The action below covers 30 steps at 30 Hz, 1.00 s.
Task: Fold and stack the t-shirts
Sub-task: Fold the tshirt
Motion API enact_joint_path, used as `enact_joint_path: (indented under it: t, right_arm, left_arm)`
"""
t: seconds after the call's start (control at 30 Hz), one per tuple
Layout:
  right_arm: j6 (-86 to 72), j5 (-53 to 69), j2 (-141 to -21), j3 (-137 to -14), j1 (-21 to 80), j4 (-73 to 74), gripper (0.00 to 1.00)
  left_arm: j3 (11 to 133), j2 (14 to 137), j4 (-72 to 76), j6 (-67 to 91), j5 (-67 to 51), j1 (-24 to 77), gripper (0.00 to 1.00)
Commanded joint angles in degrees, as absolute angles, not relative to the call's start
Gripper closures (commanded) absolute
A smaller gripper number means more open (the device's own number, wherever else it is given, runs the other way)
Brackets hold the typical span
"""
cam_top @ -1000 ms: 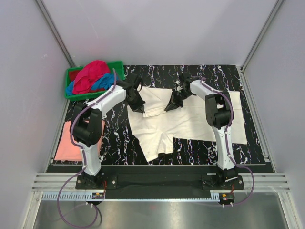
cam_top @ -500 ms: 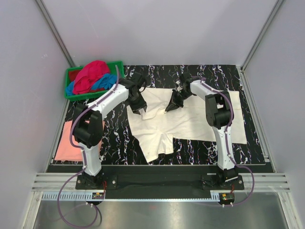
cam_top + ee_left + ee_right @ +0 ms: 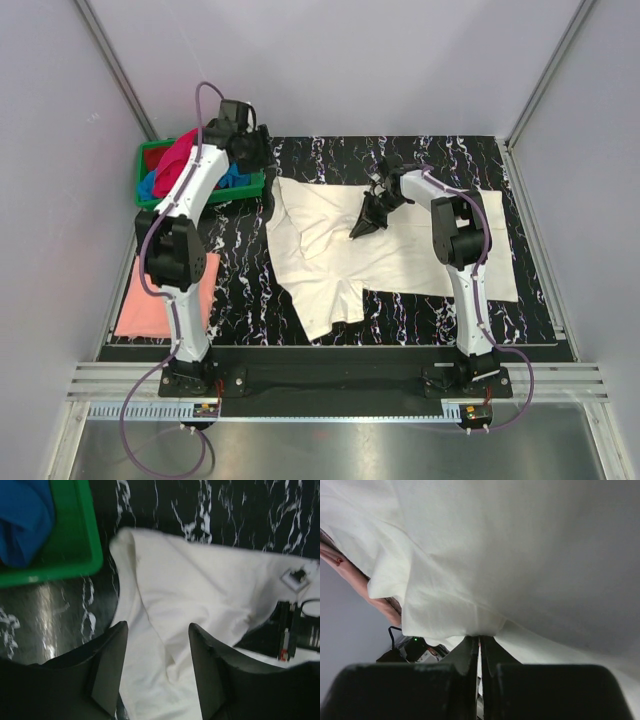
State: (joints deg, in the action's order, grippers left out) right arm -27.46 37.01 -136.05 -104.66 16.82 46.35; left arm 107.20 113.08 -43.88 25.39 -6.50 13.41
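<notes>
The cream t-shirt point(image 3: 420, 260) lies spread mid-bench point(image 3: 240, 280), long axis left–right, hem toward the right. Right claw point(image 3: 480, 642) is closed, pinching a fold of it; left claw point(image 3: 157, 630) hovers part-open, empty, near the green crate point(image 3: 160, 203).

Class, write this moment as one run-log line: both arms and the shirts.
left fingers: open, empty, over cream t-shirt | right fingers: pinching cream t-shirt | pink t-shirt: lying left | green crate: red tee, blue tee

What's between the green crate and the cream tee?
Nothing but a narrow strip of bare black marble tabletop; the green crate and the cream tee don't touch. Clearest in the left wrist view.
</notes>
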Motion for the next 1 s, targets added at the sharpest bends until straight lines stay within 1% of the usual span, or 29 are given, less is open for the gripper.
enact_joint_path:
  t: [0.0, 0.03, 0.07, 0.1, 0.13, 0.17, 0.3, 0.43, 0.5, 0.6, 0.7, 0.77, 0.87, 0.9, 0.97]
  right_arm:
    - [-26.89, 38.05, -134.38, -104.32, 16.61, 46.14, 0.95]
    - [-26.98, 38.23, -134.12, -104.24, 16.7, 46.06, 0.91]
    - [-26.98, 38.49, -133.86, -104.15, 16.7, 45.97, 0.88]
    - [-26.98, 38.93, -133.07, -104.06, 16.7, 45.97, 0.81]
    - [-26.98, 38.94, -132.54, -103.71, 16.79, 45.97, 0.77]
    - [-27.07, 38.59, -132.02, -103.54, 16.7, 46.23, 0.71]
    - [-27.07, 37.36, -128.42, -104.15, 16.7, 48.07, 0.6]
    - [-26.9, 33.59, -125.6, -106.08, 16.44, 50.18, 0.55]
    - [-26.63, 28.67, -125.07, -108.18, 15.21, 51.33, 0.55]
    - [-27.85, 23.48, -126.38, -111.78, 11.88, 51.68, 0.55]
    - [-27.86, 16.8, -128.66, -115.99, 9.59, 50.98, 0.57]
    - [-28.3, 13.38, -129.72, -117.68, 8.62, 48.88, 0.62]
    - [-29.09, 10.99, -132.79, -120.84, 7.03, 46.67, 0.67]
    - [-29.53, 10.38, -134.89, -123.46, 6.77, 46.84, 0.75]
    - [-29.88, 9.84, -136.75, -125.5, 6.33, 46.85, 0.81]
  left_arm:
    - [116.51, 120.74, -41.92, 18.02, -10.38, 11.96, 0.42]
    - [121.15, 124.5, -43.93, 17.84, -10.55, 11.69, 0.42]
    - [122.77, 125.93, -44.38, 17.75, -10.81, 11.34, 0.42]
    - [123.39, 127.51, -43.95, 18.01, -11.16, 10.99, 0.41]
    - [123.57, 127.79, -43.68, 18.19, -11.34, 10.99, 0.42]
    - [123.23, 128.05, -43.33, 18.54, -11.51, 10.99, 0.43]
    - [119.8, 128.14, -39.74, 19.77, -12.92, 11.69, 0.48]
    - [118.3, 128.49, -37.71, 20.3, -11.61, 11.87, 0.51]
    - [118.48, 129.37, -37.88, 20.83, -9.59, 11.95, 0.54]
    - [118.39, 130.6, -38.23, 21.62, -8.44, 12.22, 0.56]
    - [118.47, 131.39, -38.84, 21.97, -6.87, 12.83, 0.57]
    - [118.39, 131.57, -38.94, 21.54, -6.33, 13.09, 0.58]
    - [118.13, 131.92, -39.38, 21.53, -4.66, 13.36, 0.58]
    - [118.13, 132.27, -39.64, 21.71, -4.4, 13.36, 0.58]
    - [118.48, 132.54, -40.08, 21.97, -3.78, 13.36, 0.58]
